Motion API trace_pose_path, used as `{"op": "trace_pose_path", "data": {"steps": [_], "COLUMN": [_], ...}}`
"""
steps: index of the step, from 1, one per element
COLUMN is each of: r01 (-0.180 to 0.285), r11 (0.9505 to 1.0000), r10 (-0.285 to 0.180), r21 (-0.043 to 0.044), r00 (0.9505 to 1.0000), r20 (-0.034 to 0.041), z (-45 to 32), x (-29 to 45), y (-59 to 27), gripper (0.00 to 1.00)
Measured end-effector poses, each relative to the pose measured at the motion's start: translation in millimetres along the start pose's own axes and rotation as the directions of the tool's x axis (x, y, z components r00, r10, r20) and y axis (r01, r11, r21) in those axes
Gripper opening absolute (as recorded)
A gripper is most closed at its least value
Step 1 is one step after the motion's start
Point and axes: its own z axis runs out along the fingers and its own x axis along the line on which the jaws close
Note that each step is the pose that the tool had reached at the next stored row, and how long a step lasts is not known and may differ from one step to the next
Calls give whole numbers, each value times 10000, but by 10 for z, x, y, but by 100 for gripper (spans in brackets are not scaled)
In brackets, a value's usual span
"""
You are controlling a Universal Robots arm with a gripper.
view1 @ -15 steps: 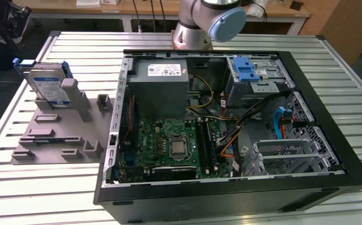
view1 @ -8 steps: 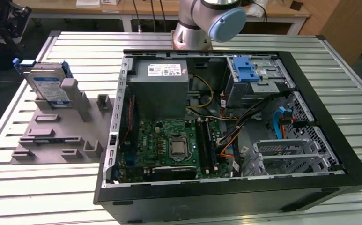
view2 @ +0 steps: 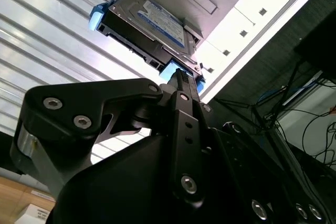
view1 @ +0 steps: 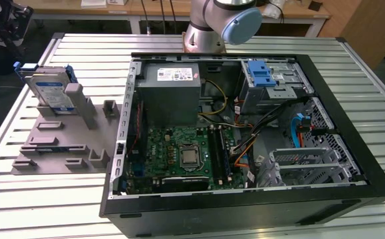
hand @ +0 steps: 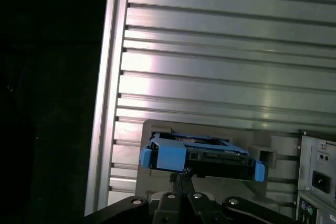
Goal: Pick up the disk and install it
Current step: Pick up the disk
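**Fingers** (hand: 181,174): clenched, tips pressed together with nothing between them. In both wrist views they point at the disk's blue-railed edge (view2: 180,76). Judged apart from it, not touching.

**Disk** (view1: 49,89): silver-grey drive with a white-and-blue label and blue plastic rails. It stands on edge in a slot of the grey holder (view1: 66,144), at the exterior view's left, well apart from the computer case. Its upper part stands free above the slot, and it is also seen in the second wrist view (view2: 152,22) and the first wrist view (hand: 202,156).
- Handling, as a judgement: stiff and dense, heavy for its size. The smooth metal faces are likely slippery, and the inside is sensitive to knocks.
- The rails are thin plastic and may flex or spring off under a pinch.
- Best hold: across the two broad faces at the free upper edge, midway between the rails, then lifted straight out of the slot.

**Holder**: grey moulded block with several slots and posts, lying flat on the desk.

**Desk** (view1: 39,199): ribbed aluminium slats.

**Computer case** (view1: 245,214): black, open side up, at the exterior view's right. A drive cage (view1: 269,74) with a blue latch sits at its far side, and a grey power-supply box (view1: 172,94) lies beside that.

**Arm** (view1: 212,22): its base rises at the far side of the desk.
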Motion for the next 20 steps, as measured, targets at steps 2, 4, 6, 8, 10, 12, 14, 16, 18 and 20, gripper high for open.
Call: {"op": "trace_pose_path", "data": {"steps": [2,4,6,8,10,12,14,16,18,20], "r01": [65,128,190,255,323,388,452,516,581,643], "r11": [10000,9999,9998,9997,9995,9992,9990,9987,9983,9979], "r10": [-65,-128,-190,-255,-323,-388,-452,-516,-581,-643], "r21": [0,0,-1,-1,-1,-2,-2,-2,-3,-3], "r00": [10000,9999,9998,9997,9995,9992,9990,9987,9983,9979], "r20": [-2,-6,-8,-12,-14,-17,-19,-22,-26,-29], "z": [0,0,0,0,0,0,1,0,0,0], "x": [1,3,4,5,5,6,7,8,9,9], "y": [0,0,0,0,0,1,1,1,1,1], "gripper": [11,11,11,11,11,11,11,11,11,11]}}
